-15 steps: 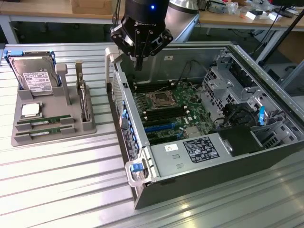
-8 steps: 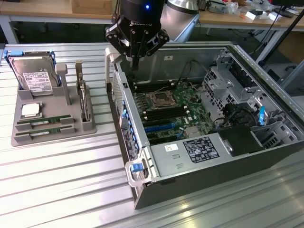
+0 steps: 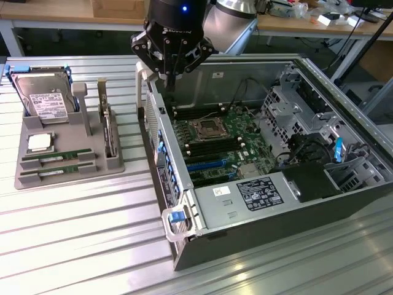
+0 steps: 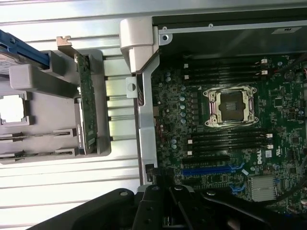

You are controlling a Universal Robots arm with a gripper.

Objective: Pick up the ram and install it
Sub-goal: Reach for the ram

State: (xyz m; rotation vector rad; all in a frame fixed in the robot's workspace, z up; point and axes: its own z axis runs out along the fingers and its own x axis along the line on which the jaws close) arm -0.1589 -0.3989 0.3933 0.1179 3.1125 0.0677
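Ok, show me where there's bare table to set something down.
Widest: the bare table on the camera side of the tray and case. A narrow strip runs between tray and case. Crowded: the tray, packed with drive, processor and ram; the case's inside; and its far corner, where the gripper hangs.

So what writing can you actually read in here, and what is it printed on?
"DELL": white print on the motherboard.
Label on the hard drive: too small to read.
Label on the power supply: too small to read.
Labels on the two ram sticks: too small to read.
Sticker on the case wall: blurred.
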